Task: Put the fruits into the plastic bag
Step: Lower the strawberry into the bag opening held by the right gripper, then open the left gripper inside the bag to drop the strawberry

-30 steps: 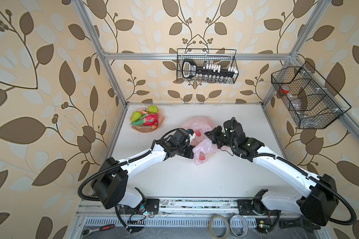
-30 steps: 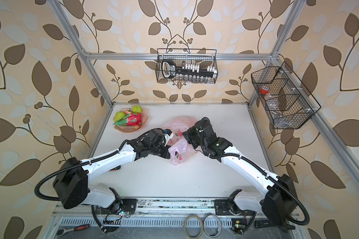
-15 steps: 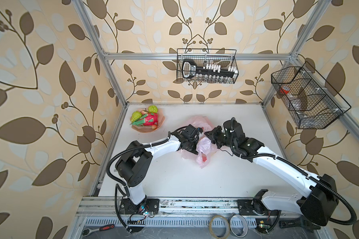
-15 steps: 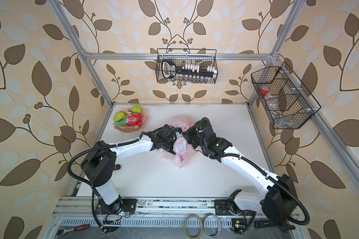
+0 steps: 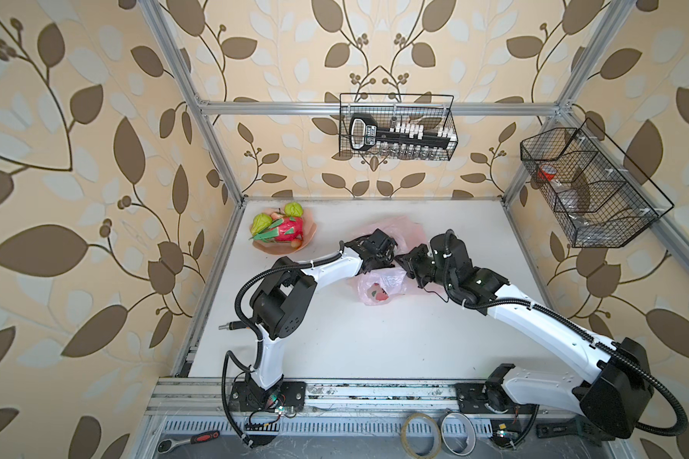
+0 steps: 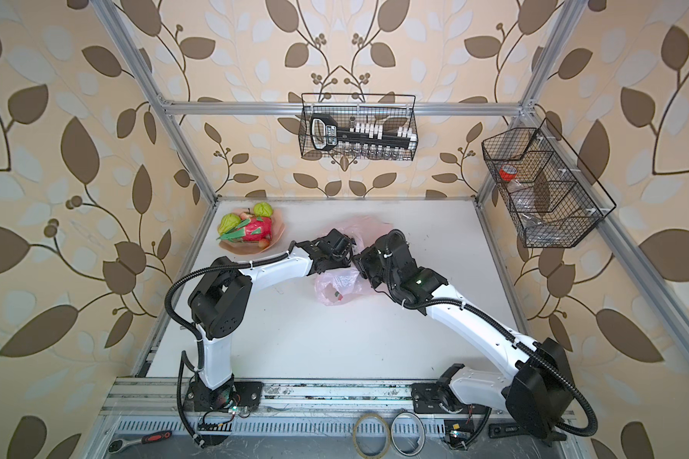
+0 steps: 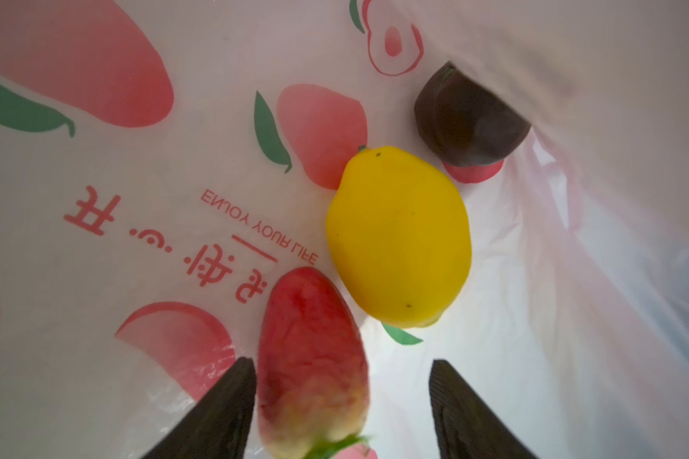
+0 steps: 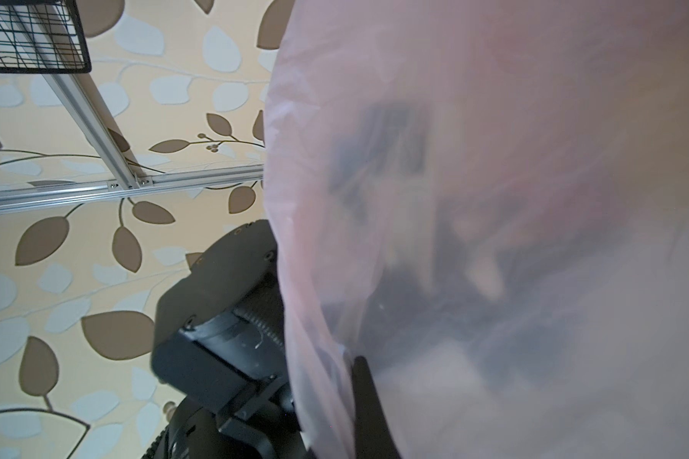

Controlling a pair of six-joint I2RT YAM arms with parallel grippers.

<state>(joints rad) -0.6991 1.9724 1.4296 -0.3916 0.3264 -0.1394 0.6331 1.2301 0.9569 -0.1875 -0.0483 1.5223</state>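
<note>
Bag (image 8: 494, 159) veils the right wrist view, dish (image 5: 283, 248) well apart

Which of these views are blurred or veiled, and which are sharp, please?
Left wrist view: the lemon is crisp, the red fruit nearest the lens is soft, with bright backlight through the plastic bag. Right wrist view: the bag veils most of the frame in pink haze; the wallpaper beside it is sharp. Both top views: sharp, evenly lit.
</note>
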